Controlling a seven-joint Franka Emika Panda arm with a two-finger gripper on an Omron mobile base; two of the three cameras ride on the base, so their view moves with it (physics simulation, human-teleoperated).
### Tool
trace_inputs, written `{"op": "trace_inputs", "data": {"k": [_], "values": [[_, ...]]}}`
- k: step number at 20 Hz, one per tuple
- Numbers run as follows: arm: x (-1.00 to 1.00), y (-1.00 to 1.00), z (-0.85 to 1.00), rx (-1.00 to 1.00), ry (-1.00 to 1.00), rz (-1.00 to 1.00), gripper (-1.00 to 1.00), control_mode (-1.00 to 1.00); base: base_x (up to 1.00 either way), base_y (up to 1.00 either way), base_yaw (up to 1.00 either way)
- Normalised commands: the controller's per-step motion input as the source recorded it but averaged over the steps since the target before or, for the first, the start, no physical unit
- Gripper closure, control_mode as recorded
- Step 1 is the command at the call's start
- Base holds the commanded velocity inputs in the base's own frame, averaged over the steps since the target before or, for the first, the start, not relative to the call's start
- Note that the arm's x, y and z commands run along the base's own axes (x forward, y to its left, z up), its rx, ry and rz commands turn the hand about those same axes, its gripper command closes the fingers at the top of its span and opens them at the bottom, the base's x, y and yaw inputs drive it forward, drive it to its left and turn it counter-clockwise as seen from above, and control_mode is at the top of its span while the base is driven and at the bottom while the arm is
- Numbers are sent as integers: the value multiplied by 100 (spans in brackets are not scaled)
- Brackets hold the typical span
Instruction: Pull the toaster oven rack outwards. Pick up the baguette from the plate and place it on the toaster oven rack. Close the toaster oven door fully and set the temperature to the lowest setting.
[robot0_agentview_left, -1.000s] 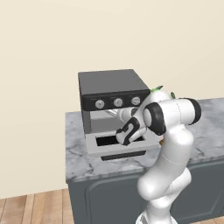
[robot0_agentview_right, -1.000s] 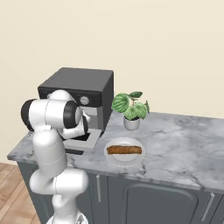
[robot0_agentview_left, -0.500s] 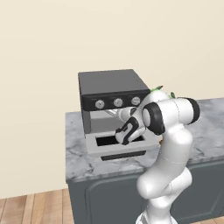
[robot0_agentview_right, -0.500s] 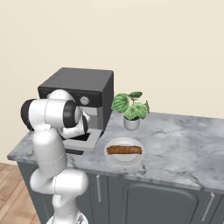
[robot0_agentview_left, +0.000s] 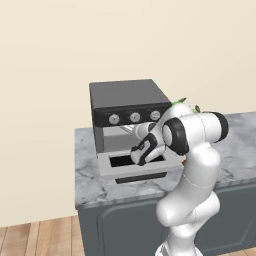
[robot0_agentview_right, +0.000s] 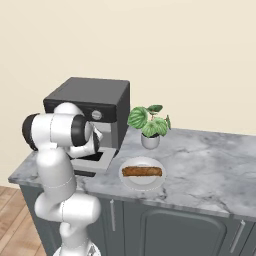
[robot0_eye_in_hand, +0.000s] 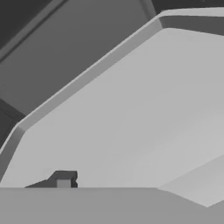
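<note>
A grey marble counter (robot0_agentview_right: 210, 165) carries the toaster oven (robot0_agentview_left: 127, 102) at centre frame, its toaster oven door (robot0_agentview_left: 137, 170) folded down flat. The gripper (robot0_agentview_left: 139, 154) sits at the oven mouth over the toaster oven rack (robot0_eye_in_hand: 131, 118); whether its jaws grip anything cannot be told.

A home kitchen: a grey marble tabletop (robot0_agentview_right: 210, 160) over dark grey cabinet doors with handles (robot0_agentview_right: 165, 225), a dark grey boxy toaster oven (robot0_agentview_left: 127, 97), a potted green plant (robot0_agentview_right: 149, 122), wooden floor (robot0_agentview_left: 45, 240)
</note>
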Motion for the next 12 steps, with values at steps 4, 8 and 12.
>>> {"op": "trace_inputs", "data": {"k": [4,8,12], "values": [[0,15,-32,0,6,-3,100,-100,0,0,0],[-4,14,-34,0,8,-3,100,-100,0,0,0],[-19,17,-43,-1,7,-2,100,-100,0,0,0]]}}
